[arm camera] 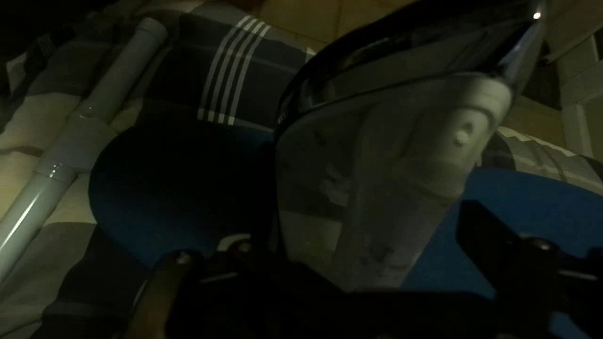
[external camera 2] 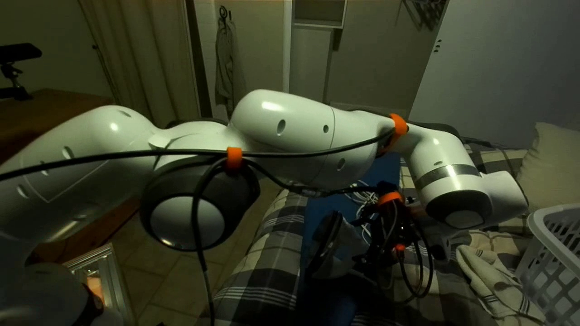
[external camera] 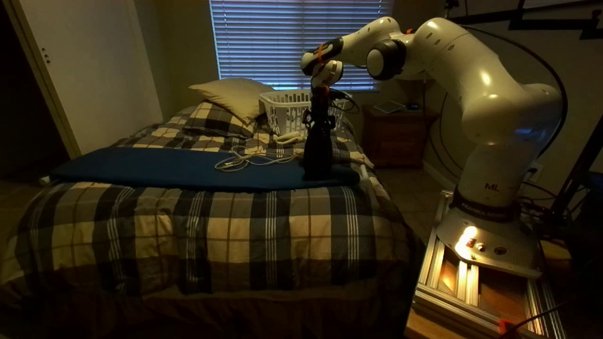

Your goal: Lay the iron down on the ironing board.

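Iron at the hand, over the blue ironing board, white basket apart

I read "ML" on the white arm; "FRANKA" on its dark base band, the next word blurred.

It's dim in here, and a plaid bedspread fills most of what's before me, cream and dark squares crossed by thin white stripes. At its far end a pale pillow lies tilted over a plaid pillow; near them stands a white laundry basket, a striped cream cloth bunched just beside it. Bluish light comes through the window blinds. Beyond sits a wooden nightstand, with a small dark box and a flat object I can't identify on top. I also see a smooth pale door, a long beige curtain, a garment or towel hanging near it, and tan floor tiles
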